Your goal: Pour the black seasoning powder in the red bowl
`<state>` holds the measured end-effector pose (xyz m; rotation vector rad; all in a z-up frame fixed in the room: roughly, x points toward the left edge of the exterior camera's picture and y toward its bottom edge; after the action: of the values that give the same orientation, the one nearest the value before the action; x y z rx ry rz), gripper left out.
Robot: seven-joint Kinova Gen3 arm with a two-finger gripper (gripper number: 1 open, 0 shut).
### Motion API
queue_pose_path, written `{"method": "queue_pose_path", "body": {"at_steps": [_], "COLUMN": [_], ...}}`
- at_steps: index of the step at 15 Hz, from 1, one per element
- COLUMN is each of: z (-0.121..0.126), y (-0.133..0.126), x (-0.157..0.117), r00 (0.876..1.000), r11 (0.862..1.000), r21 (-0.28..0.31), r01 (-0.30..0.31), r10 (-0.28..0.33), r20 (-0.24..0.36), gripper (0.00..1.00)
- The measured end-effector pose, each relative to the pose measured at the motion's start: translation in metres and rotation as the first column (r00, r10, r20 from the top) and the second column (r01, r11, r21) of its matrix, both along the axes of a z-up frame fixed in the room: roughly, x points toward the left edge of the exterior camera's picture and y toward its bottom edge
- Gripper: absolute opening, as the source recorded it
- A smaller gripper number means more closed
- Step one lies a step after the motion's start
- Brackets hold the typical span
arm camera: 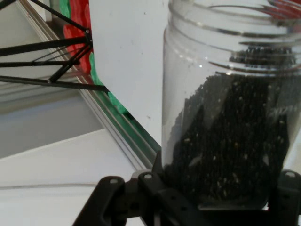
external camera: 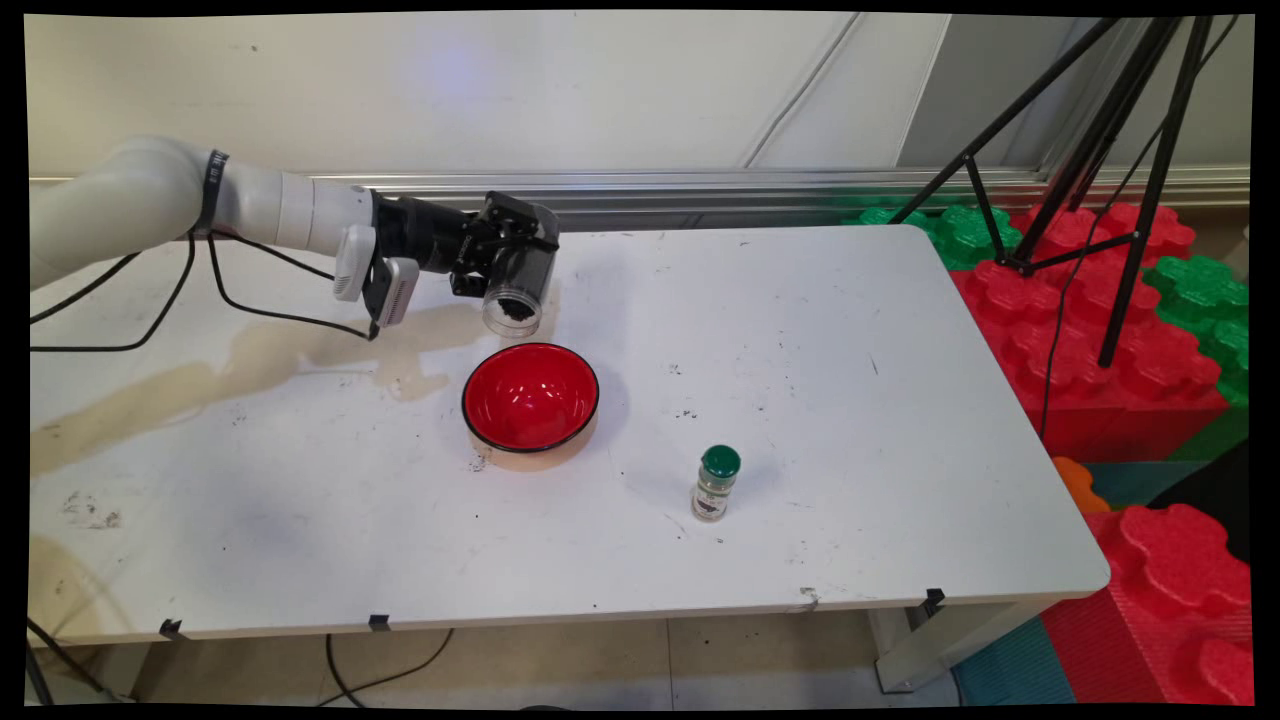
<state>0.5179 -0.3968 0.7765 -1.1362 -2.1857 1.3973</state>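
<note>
The black gripper (external camera: 512, 262) is clamped on a clear plastic jar (external camera: 514, 290), one finger on each side of its body, as the hand view shows. The jar (arm camera: 230, 117) is tipped, its open mouth pointing down and toward the camera in the main view, and holds small black grains (seeds or peppercorns, too fine to tell). It hangs in the air just behind the far rim of a red bowl (external camera: 530, 396) with a black edge. The bowl looks empty. A small spice bottle (external camera: 716, 484) with a green cap stands upright to the bowl's right and nearer the front, well apart. The white table (external camera: 900, 400) lies bare on the right side up to its edge.
</note>
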Motion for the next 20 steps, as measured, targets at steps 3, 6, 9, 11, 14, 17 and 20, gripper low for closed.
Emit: {"method": "queue_pose_path", "body": {"at_steps": [3, 6, 9, 11, 14, 17, 20], "z": [0.0018, 0.0031, 0.0039, 0.0041, 0.0037, 0.0024, 0.0016], "y": [0.0015, 0.0031, 0.0045, 0.0055, 0.0073, 0.0091, 0.0104], "x": [-0.0008, -0.0012, -0.0014, -0.0015, -0.0014, -0.0013, -0.0014], "r00": [1.000, 0.999, 0.998, 0.997, 0.995, 0.993, 0.991], "r11": [0.999, 0.997, 0.995, 0.992, 0.988, 0.982, 0.977], "r21": [-0.033, -0.063, -0.088, -0.106, -0.134, -0.161, -0.181], "r01": [0.020, 0.038, 0.054, 0.064, 0.081, 0.100, 0.113], "r10": [-0.019, -0.037, -0.050, -0.059, -0.073, -0.087, -0.097], "r20": [0.014, 0.028, 0.040, 0.049, 0.065, 0.082, 0.093], "gripper": [0.00, 0.00, 0.00, 0.00, 0.00, 0.00, 0.00]}}
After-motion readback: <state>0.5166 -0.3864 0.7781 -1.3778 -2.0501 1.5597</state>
